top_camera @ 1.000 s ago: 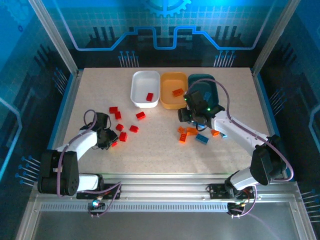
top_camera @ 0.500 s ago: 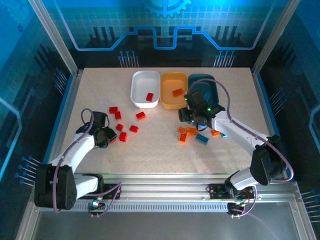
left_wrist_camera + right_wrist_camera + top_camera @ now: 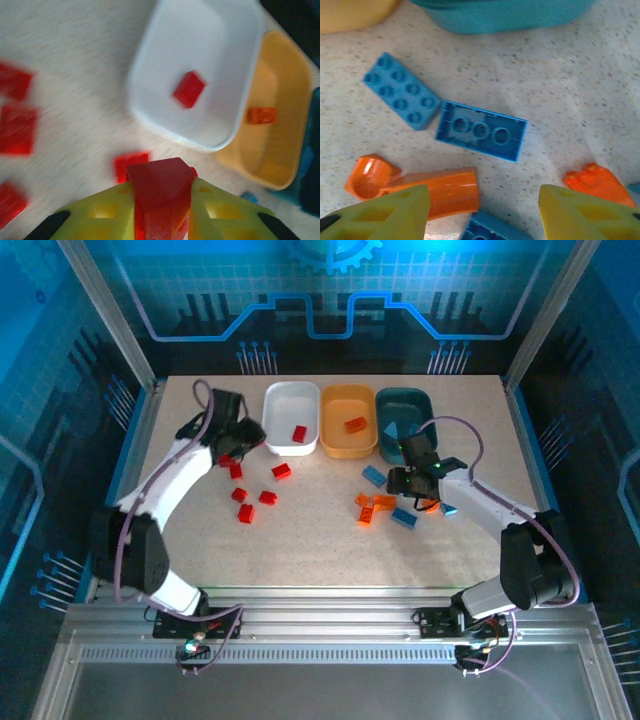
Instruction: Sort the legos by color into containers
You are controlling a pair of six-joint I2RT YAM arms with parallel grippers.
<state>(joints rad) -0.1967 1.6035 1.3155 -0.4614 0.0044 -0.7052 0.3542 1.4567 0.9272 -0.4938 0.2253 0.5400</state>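
My left gripper [image 3: 236,443] hangs just left of the white tub [image 3: 281,402], shut on a red brick [image 3: 161,187] that fills the gap between its yellow fingers [image 3: 102,212]. One red brick [image 3: 299,434] lies in the white tub, and an orange brick [image 3: 355,424] lies in the yellow-orange tub [image 3: 343,447]. My right gripper [image 3: 484,202] is open above the table, just in front of the dark teal tub [image 3: 400,400]. An upturned blue brick [image 3: 481,131] and a curved orange brick [image 3: 420,187] lie under it. Nothing is between its fingers.
Several loose red bricks [image 3: 267,497] lie left of centre. Orange bricks [image 3: 374,504] and blue bricks [image 3: 404,517] are scattered in front of the tubs, one blue brick [image 3: 374,476] nearest the yellow-orange tub. Metal posts and blue walls close in the table.
My left arm has lifted a red brick off the near left of the table and swung it up beside the white tub. My right gripper has drawn back from the teal tub, still open.
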